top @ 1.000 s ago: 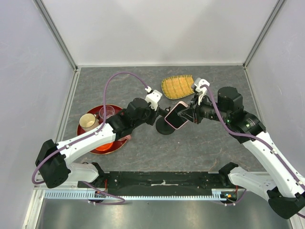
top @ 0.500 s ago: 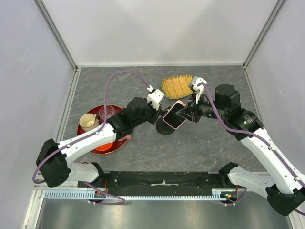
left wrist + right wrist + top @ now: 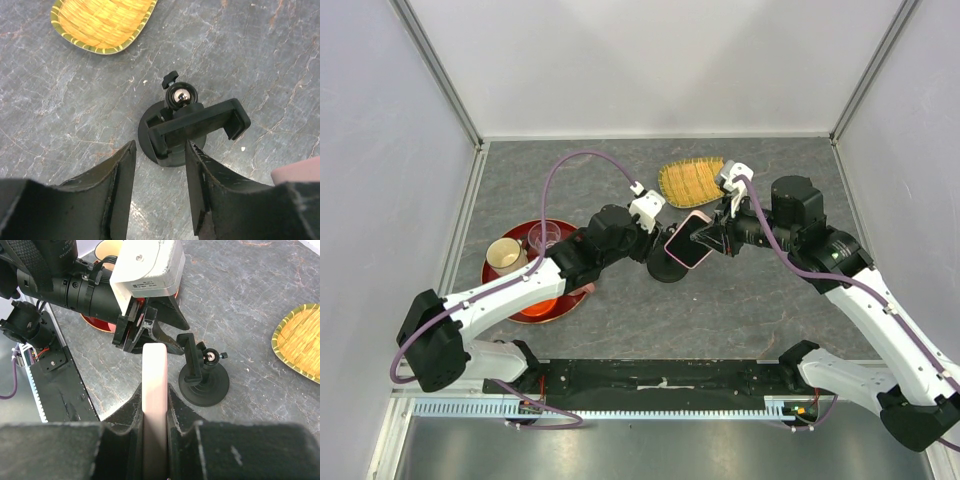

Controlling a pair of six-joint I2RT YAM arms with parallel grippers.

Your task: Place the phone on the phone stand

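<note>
The right gripper (image 3: 155, 402) is clamped on the phone (image 3: 154, 372), one finger on each flat face, so in the right wrist view the phone shows edge-on, its pale pink side rising from between the fingers. From above, the phone hangs tilted in the air and shows pink, just beside and partly over the stand (image 3: 192, 122), clear of its cradle. The stand sits near the middle of the grey table (image 3: 620, 320) with its round black base flat on the top. A shiny ball joint with a small knob stands above the base, and the black cradle is turned sideways with its two hooked ends showing. The left gripper (image 3: 159, 152) reaches in low from the left with its jaws parted and nothing held. In its wrist view the base and the near end of the cradle show in the gap between the fingers (image 3: 122, 175); neither finger touches the base. A pink corner of the phone shows at the right edge of that view. In the right wrist view the left gripper's fingertips stand just beside the cradle, facing the phone. A yellow woven basket (image 3: 692, 180) lies beyond the stand, near the right wrist. A red tray (image 3: 535, 308) sits well to the left, partly under the left arm, with a cup (image 3: 505, 254) and a glass (image 3: 544, 237) on it
</note>
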